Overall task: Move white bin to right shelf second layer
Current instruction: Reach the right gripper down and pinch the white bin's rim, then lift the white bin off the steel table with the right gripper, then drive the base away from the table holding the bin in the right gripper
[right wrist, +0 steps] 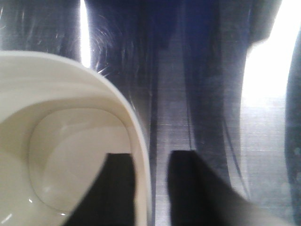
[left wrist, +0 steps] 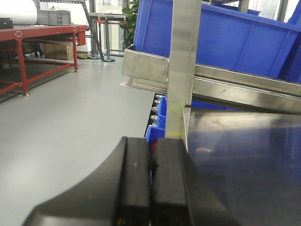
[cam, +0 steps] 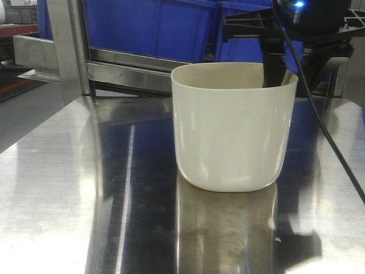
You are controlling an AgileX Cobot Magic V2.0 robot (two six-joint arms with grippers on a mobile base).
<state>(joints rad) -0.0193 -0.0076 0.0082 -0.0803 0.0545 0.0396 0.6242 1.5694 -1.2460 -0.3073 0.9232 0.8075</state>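
Quick status, not far in yet. The cream-white glossy plastic tub (cam: 228,131) is sitting upright on the mirror-shiny steel worktop (cam: 68,188), a bit right of the middle and closer to the far edge than the near one. It hasn't been lifted.

My right claw (right wrist: 150,169) is straddling the tub's rim on the right-hand back side. One finger hangs inside and the other outside, with the wall between them. It's at a narrow gap and not clamped, and I can see a sliver of daylight on the outer side. My left claw (left wrist: 153,165) is pinched together on nothing, out past the worktop's left edge.

So I'd call the approach done. Squeeze, lift, carry and set down are all left. Behind the far edge there's a steel rack rail (cam: 131,71) under big blue plastic crates (cam: 154,28). I honestly can't tell if that's the tier I need.
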